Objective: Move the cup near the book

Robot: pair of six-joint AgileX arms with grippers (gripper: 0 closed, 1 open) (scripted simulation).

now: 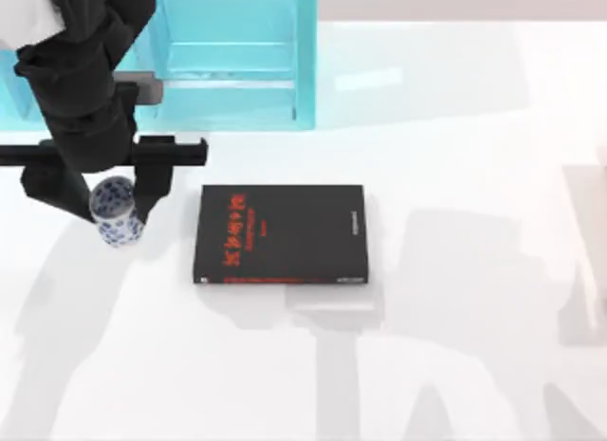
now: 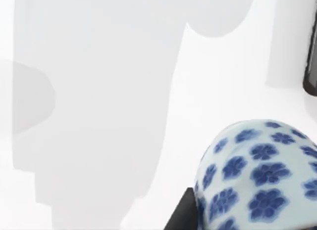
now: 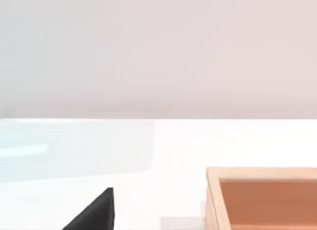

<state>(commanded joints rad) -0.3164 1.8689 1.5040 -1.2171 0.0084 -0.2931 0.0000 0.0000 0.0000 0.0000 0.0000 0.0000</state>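
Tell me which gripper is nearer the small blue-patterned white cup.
Left. The left gripper straddles the blue-patterned white cup, left of the black book. The right gripper is over by an orange wooden box.

The cup (image 1: 117,211) is partly covered from above by the left gripper (image 1: 112,199) and its arm, and in the left wrist view it is cut off by the frame edge (base unseen). The red lettering on the book (image 1: 282,234) is too blurred to be read. A wooden box (image 3: 262,198), possibly a tray, is cropped in the right wrist view.
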